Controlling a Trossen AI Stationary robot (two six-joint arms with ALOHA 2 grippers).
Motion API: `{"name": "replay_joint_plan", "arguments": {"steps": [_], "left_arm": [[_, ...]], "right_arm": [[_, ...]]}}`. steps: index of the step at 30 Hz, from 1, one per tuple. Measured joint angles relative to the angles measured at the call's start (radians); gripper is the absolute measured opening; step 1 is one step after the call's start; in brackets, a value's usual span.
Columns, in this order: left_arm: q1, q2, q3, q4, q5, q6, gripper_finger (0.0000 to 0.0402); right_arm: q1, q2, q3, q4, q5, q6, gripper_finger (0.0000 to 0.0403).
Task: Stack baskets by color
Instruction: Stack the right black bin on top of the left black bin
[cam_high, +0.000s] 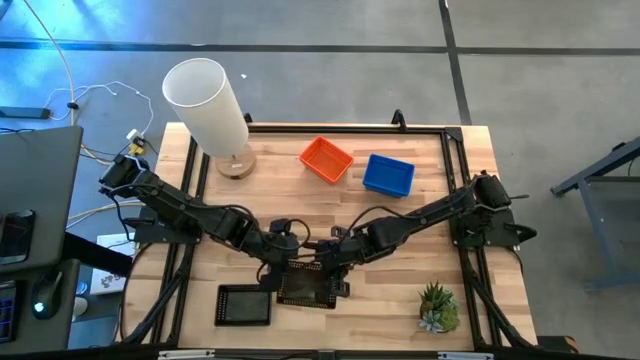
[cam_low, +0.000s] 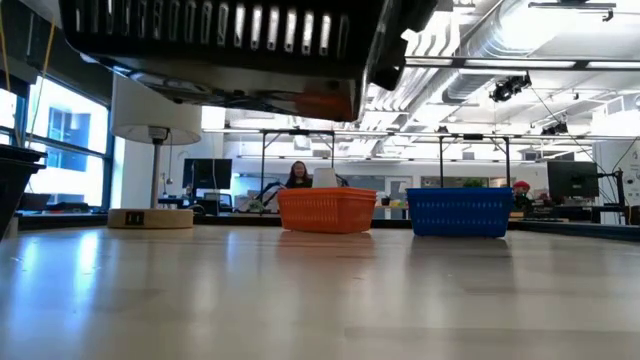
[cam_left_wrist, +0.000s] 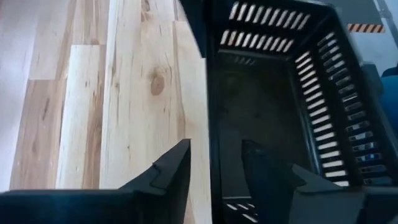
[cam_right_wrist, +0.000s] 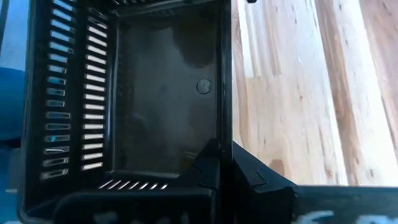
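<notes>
A black basket (cam_high: 308, 287) hangs above the table's near middle; in the low view its underside (cam_low: 210, 40) shows high over the wood. My right gripper (cam_right_wrist: 225, 165) is shut on it. My left gripper (cam_left_wrist: 214, 165) is open, one finger outside and one inside the basket's opposite side wall (cam_left_wrist: 213, 112), with wood showing between the outer finger and the wall. A second black basket (cam_high: 244, 305) sits flat on the table to the left. An orange basket (cam_high: 326, 160) and a blue basket (cam_high: 388, 175) stand on their bottoms at the far middle. My right gripper pinches the rim of the black basket's right side wall (cam_right_wrist: 225, 134), one finger inside the basket and one outside. The fingers slant down from the table's far right. The basket is lifted clear of the table, open side up.
A tall white lamp (cam_high: 210, 105) stands at the far left corner and a small green plant (cam_high: 437, 307) at the near right. A black frame (cam_high: 455, 150) runs round the table's edges. Bare wood lies between the far baskets and the arms.
</notes>
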Motion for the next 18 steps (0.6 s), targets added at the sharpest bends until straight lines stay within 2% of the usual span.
{"name": "replay_joint_plan", "arguments": {"steps": [4,11,18], "left_arm": [[-0.001,0.000,0.000,-0.010,0.000,0.000,0.0096],[-0.002,0.000,0.000,-0.022,-0.002,0.038,0.0012],[-0.023,0.000,0.000,-0.035,-0.012,0.052,0.0002]], "right_arm": [[0.000,0.000,0.000,0.002,-0.002,0.031,0.0000],[0.003,0.000,0.000,0.022,-0.003,0.058,0.0000],[0.005,0.000,0.000,0.028,-0.010,0.059,0.0002]]}}
